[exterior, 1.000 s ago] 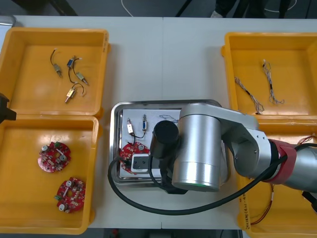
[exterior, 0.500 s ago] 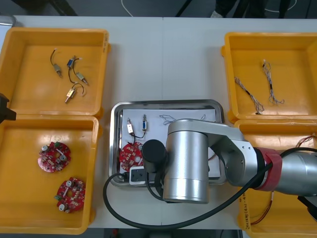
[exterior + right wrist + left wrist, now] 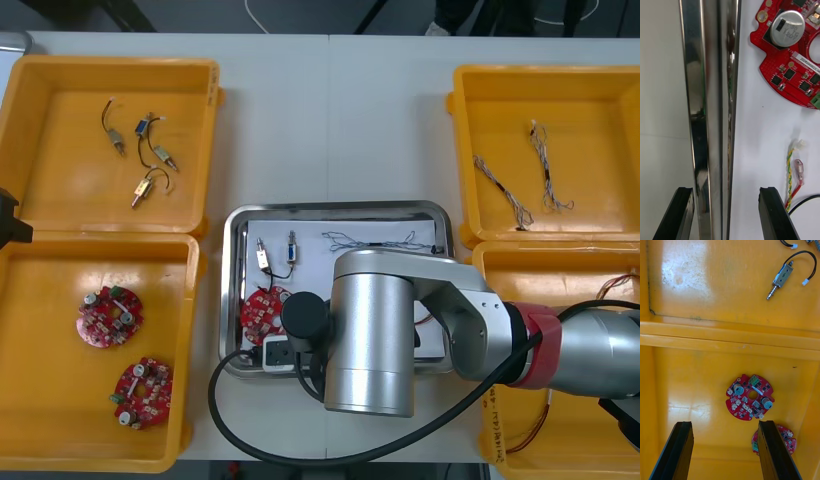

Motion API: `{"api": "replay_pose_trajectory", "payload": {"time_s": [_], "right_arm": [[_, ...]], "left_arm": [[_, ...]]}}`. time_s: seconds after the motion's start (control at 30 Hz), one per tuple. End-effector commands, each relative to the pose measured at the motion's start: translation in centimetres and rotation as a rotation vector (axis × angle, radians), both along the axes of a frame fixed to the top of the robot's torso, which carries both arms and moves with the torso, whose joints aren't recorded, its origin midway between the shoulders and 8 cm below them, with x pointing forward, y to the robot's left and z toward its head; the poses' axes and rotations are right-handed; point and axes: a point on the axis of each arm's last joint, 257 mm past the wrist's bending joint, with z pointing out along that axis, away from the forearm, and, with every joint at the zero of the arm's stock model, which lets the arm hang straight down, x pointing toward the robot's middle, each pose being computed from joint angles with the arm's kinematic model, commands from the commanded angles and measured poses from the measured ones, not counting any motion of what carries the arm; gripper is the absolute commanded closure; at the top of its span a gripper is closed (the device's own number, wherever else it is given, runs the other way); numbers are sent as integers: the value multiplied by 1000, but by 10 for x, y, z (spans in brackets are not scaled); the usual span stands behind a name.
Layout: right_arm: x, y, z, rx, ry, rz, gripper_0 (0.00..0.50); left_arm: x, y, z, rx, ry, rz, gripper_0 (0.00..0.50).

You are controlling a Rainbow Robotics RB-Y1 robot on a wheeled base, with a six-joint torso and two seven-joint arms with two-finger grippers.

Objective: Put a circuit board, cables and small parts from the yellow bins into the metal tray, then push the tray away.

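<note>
Right hand (image 3: 725,192): spread wide, rim of metal tray (image 3: 711,93) straddled. Left hand (image 3: 724,425): spread wide, held above circuit boards (image 3: 750,397) in yellow bin (image 3: 696,382).

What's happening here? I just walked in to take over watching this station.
The right tool stands open astride the metal tray rim, one finger outside over the table, the other inside. The tray already holds a red circuit board, a red and yellow cable, a blue and white cable and small metal parts, so the push looks next. The left tool hangs open above the boards in a yellow bin.
</note>
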Motion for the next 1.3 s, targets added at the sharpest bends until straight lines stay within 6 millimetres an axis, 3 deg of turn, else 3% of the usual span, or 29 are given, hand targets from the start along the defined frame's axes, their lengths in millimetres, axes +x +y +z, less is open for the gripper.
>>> {"api": "replay_pose_trajectory", "payload": {"time_s": [0.03, 0.87, 1.3], "right_arm": [[-9, 15, -4, 2, -16, 70, 0], [-14, 7, -18, -27, -23, 68, 0], [-15, 14, -20, -16, -27, 62, 0]], "left_arm": [[-2, 8, 1, 24, -6, -25, 0], [-2, 8, 1, 24, -6, -25, 0], [-2, 8, 1, 24, -6, -25, 0]]}}
